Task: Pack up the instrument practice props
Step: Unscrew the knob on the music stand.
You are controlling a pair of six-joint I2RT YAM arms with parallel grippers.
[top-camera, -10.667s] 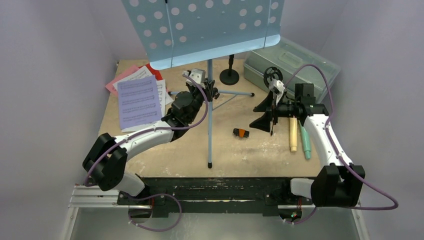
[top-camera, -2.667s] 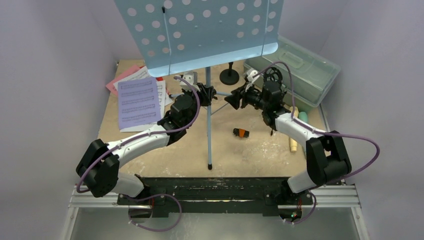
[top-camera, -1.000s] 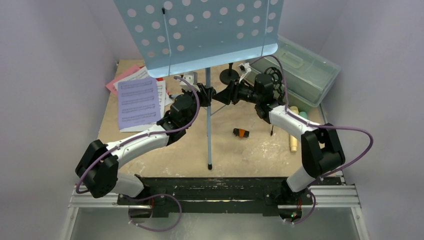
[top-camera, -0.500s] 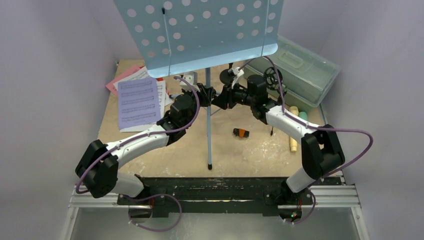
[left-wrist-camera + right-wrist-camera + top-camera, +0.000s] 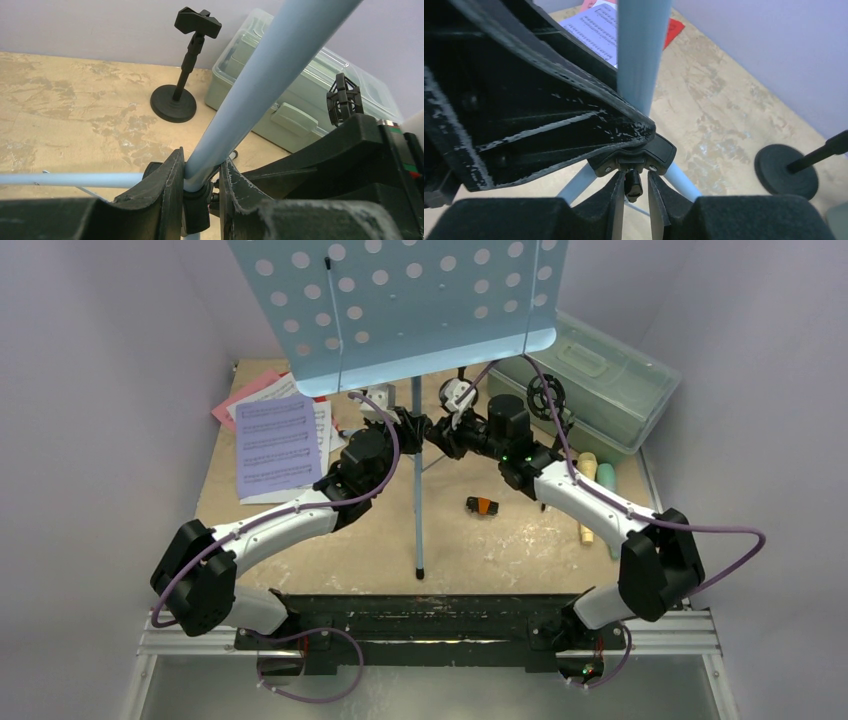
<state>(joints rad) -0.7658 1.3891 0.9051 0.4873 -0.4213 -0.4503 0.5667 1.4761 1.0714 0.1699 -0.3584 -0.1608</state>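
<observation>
**Rack pole clamped low; right jaws at the collar knob**

The pale-blue sheet-music rack [image 5: 400, 310] is standing upright mid-table [image 5: 500, 550] on its tripod legs [image 5: 419, 510]. Its perforated desk is spread wide above both arms.

The left gripper [image 5: 202, 175] is closed on the pole [image 5: 270, 75] just above the leg collar [image 5: 649, 150], with one finger pressed to each side of the tube.

The right gripper [image 5: 633, 192] is brought in from the opposite side. Its jaws are narrowly apart, with the small black locking knob [image 5: 633, 186] under the collar between them. Whether the pads actually bear on the knob cannot be told.

Handling, as judged:
- The rack is taken to be light but top-heavy, since the broad sheet sits high on a thin stem. Tipping is unlikely if the pole is released.
- The tube looks smooth and painted, so slip along it is expected. A hold low down against the collar is preferred, where the collar acts as a stop.
- The knob is small and stiff-looking. A fingertip pinch on its flats is considered necessary for turning.
- The thin legs are best not used as a handhold.

The music pages [image 5: 278, 440] lie at the left, the toy microphones [image 5: 590, 500] at the right, and a mic holder [image 5: 182, 75] stands beside the plastic case [image 5: 600, 370]. None of these are packed.
</observation>
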